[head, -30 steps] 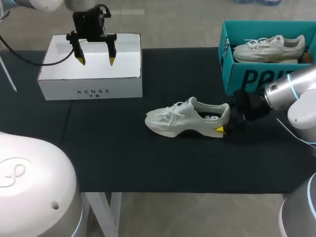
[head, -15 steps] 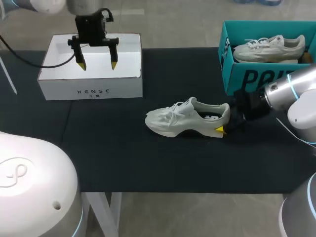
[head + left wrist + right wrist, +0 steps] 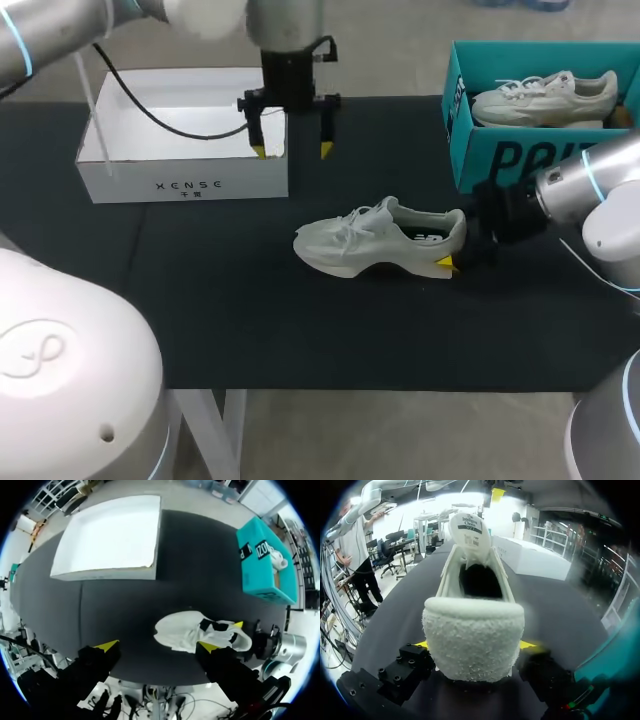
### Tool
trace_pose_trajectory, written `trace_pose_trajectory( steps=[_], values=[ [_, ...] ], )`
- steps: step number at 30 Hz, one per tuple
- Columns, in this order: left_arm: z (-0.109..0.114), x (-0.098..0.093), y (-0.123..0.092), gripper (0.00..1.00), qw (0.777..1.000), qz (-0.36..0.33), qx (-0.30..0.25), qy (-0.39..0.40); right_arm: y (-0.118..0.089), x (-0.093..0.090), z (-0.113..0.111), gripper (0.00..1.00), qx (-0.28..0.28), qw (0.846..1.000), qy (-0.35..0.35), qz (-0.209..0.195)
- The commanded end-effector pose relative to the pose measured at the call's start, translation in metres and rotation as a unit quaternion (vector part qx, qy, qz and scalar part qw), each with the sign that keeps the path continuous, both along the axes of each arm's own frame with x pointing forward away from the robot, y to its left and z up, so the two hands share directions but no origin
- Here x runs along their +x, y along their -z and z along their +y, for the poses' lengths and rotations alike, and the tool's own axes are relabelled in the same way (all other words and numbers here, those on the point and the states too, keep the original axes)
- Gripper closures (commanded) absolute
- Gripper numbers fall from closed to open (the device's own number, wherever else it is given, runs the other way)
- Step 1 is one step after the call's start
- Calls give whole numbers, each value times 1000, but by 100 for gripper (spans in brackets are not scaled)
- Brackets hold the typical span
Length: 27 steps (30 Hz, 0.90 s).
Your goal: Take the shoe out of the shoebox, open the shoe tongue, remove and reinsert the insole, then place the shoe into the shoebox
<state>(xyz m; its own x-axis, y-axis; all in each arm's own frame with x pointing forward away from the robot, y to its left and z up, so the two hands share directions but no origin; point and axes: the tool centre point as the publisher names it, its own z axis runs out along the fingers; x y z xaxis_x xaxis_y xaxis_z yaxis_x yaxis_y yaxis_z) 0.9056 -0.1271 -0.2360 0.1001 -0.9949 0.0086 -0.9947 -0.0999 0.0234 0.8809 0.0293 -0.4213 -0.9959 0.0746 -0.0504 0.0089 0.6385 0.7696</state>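
Dark cloth covers the counter (image 3: 220, 300). From the head view, the white shoe (image 3: 375, 238) stands on its sole mid-counter, outside the white shoebox (image 3: 180, 185). The right gripper (image 3: 452, 250) is at its heel with one yellow tip showing. The left gripper (image 3: 292, 150) hangs spread and empty at the shoebox's right end.

The left wrist view looks down on the shoe, which lies ahead of its open fingers.

Only the right wrist view shows both fingers pressed to the heel's sides.

Half a second ago the left gripper hung over the shoebox. The shoe has not moved.
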Motion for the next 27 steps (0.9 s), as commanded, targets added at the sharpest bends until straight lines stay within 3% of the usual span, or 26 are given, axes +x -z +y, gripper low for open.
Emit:
trace_pose_trajectory(
  steps=[1, 4, 10, 19, 27],
  values=[
    [-26, -12, 8, 0, 1000, -16, 8, 3, 1, 1, 1, 100, -1, 1000, 1, -1],
    [-48, -16, 9, 0, 999, -27, 17, 6, 1, 1, 1, 100, -1, 1000, 1, -1],
    [-91, -20, 21, 0, 999, -18, -26, 35, 1, 1, 1, 100, -1, 1000, 1, -1],
    [-117, -30, 42, 0, 997, 14, -46, 68, 1, 1, 1, 100, -1, 1000, 1, -1],
    [-141, -37, 63, 0, 993, 43, -30, 110, 1, 1, 1, 100, -1, 1000, 1, -1]
  ],
)
